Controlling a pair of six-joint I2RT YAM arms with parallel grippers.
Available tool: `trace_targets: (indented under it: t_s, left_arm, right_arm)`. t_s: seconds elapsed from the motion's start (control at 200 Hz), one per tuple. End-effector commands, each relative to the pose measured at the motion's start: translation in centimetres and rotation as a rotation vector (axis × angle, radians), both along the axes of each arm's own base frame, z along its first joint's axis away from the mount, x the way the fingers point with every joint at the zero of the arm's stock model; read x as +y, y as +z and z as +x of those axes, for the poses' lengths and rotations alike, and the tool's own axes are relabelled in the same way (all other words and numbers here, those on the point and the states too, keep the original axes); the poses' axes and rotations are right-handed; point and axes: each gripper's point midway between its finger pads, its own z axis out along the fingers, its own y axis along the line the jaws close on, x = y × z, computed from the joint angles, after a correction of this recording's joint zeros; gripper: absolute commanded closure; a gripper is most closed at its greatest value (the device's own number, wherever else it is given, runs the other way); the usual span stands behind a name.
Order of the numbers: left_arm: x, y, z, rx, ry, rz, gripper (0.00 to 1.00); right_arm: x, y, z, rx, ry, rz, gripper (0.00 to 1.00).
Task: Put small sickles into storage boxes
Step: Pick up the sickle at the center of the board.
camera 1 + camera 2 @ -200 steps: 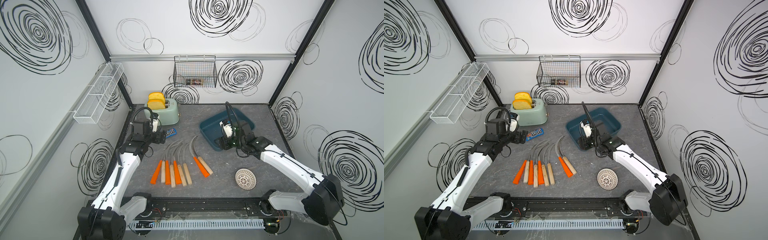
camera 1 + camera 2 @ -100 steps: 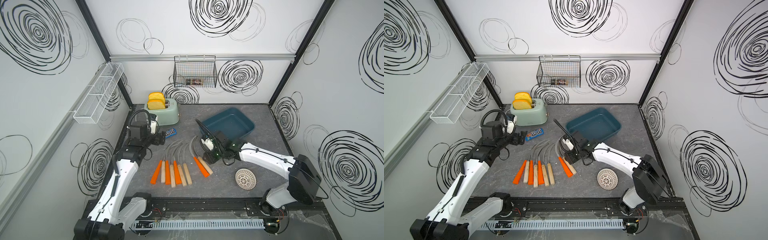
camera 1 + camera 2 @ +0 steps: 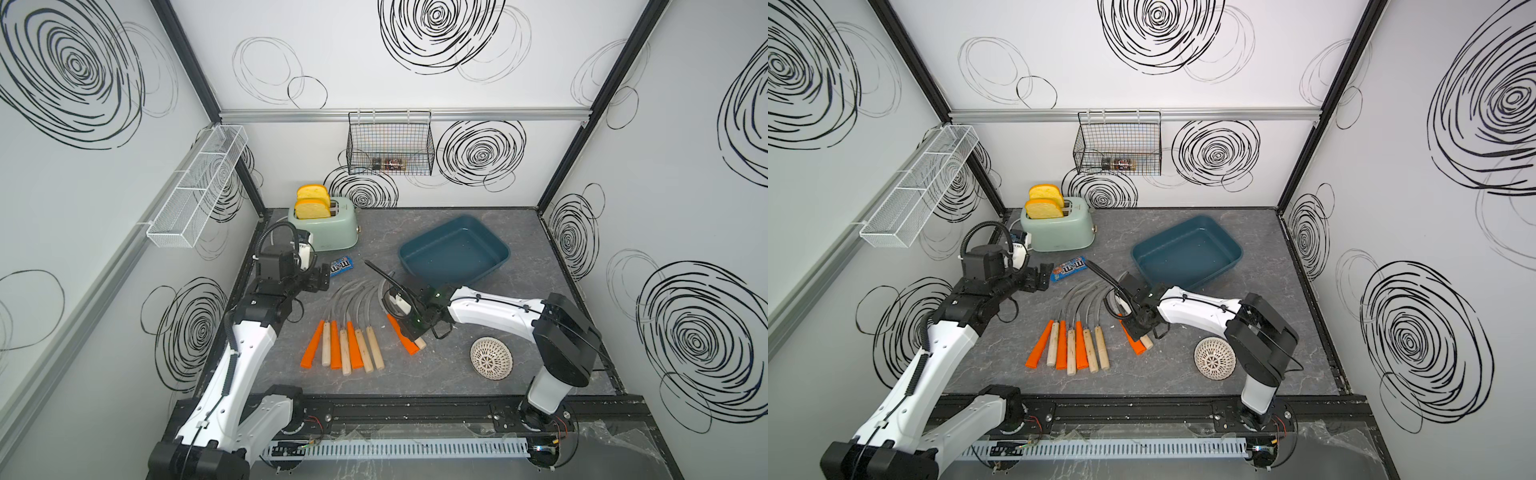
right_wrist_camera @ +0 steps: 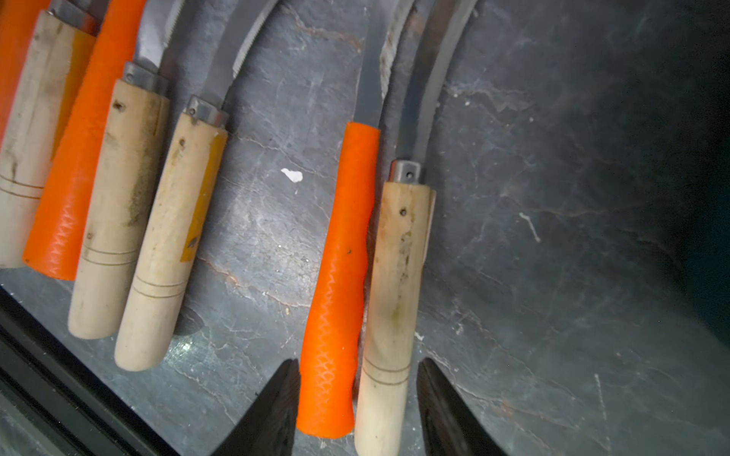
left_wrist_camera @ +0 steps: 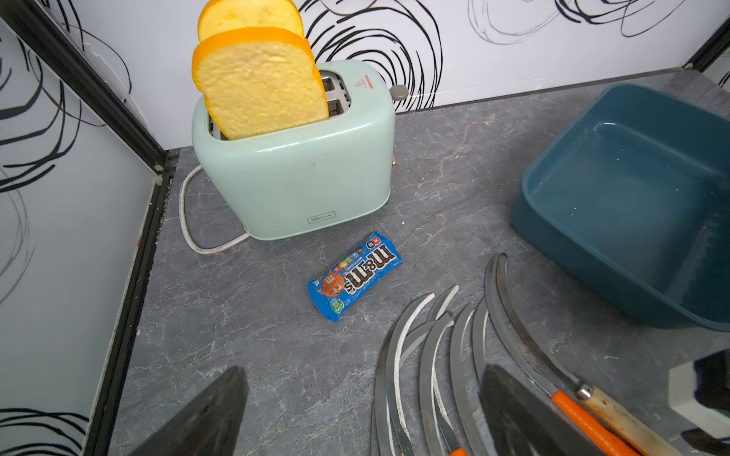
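Observation:
Several small sickles (image 3: 349, 345) lie side by side at the front middle of the table, orange and pale wooden handles toward the front. To their right lie two more, one with an orange handle (image 4: 339, 276) and one with a wooden handle (image 4: 395, 276). My right gripper (image 4: 357, 367) is low over this pair, open, one finger on each side of both handles. The dark teal storage box (image 3: 453, 249) behind it holds nothing. My left gripper (image 5: 361, 371) hangs open above the blade tips, holding nothing.
A mint toaster (image 3: 328, 228) with bread stands at the back left, with a blue candy packet (image 3: 340, 266) in front of it. A white round strainer (image 3: 490, 357) lies at the front right. A black wire basket (image 3: 390, 143) and a white mesh shelf (image 3: 195, 187) hang on the walls.
My right arm swung from above the storage box forward and down onto the pair of sickles, and its jaws narrowed around the two handles. The left arm shifted only slightly.

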Motion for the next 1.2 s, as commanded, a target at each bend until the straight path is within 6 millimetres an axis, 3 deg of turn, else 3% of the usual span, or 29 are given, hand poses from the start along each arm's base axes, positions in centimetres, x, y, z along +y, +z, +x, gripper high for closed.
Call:
trace_targets:
  t_s: [0.0,0.48,1.191]
  left_arm:
    - [0.4,0.7,0.3,-0.042,0.017,-0.019,0.04]
    - [1.4,0.8,0.2,-0.048,0.047,-0.035,0.04]
    - [1.2,1.0,-0.2,-0.053,0.020,-0.045,0.04]
  right_arm:
    - [0.0,0.3,0.8,-0.025,-0.014,-0.028,0.50]
    - [0.5,-1.3,1.8,-0.010,-0.040,-0.062,0.58]
    - [-0.1,-2.9,2.4,-0.023,0.002,-0.157,0.58]
